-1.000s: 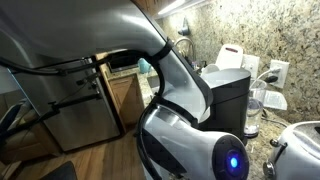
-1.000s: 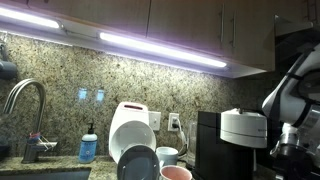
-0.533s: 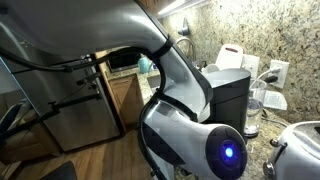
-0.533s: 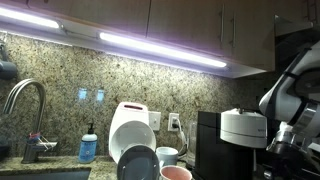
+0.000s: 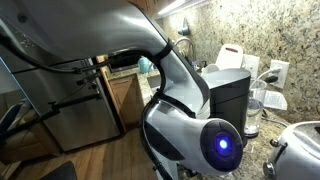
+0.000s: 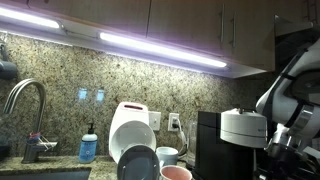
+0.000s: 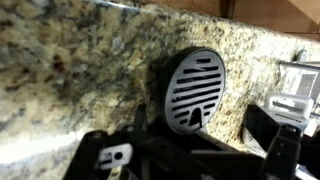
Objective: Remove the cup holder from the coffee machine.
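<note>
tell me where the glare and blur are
In an exterior view the arm looms close and soft, blocking much; in an exterior view the light strip glares white; in the wrist view the cup holder is sharp, the foreground dark.

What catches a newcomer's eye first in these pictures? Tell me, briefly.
In the wrist view the round grated cup holder sits mid-frame against speckled granite, the open fingers dark below it. In an exterior view the robot arm fills the foreground, a blue light glowing on it. In an exterior view the coffee machine, silver-domed, stands at the right under a bright light strip.
</note>
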Robot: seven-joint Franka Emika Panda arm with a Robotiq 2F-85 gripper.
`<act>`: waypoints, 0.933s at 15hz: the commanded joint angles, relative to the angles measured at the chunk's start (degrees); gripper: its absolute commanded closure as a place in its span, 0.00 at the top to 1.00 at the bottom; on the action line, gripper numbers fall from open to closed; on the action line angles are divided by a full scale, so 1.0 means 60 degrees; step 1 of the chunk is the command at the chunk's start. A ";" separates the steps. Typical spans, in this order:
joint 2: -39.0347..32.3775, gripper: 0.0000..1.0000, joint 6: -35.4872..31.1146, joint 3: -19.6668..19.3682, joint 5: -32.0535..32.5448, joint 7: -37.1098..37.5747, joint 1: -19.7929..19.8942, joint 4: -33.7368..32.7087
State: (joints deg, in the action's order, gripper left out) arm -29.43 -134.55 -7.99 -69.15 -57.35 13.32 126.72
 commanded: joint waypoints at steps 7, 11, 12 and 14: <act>-0.0730 1.00 0.1304 -0.0061 0.0877 0.0385 0.0499 -0.0902; -0.0795 1.00 0.1845 -0.0023 0.1326 0.0187 0.0649 -0.0883; -0.0899 1.00 0.2037 -0.0027 0.1449 0.0214 0.0710 -0.0987; -0.1018 1.00 0.2101 -0.0026 0.1488 0.0214 0.0755 -0.1087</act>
State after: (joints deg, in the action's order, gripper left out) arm -35.53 -121.92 -8.40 -60.46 -56.21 17.56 120.28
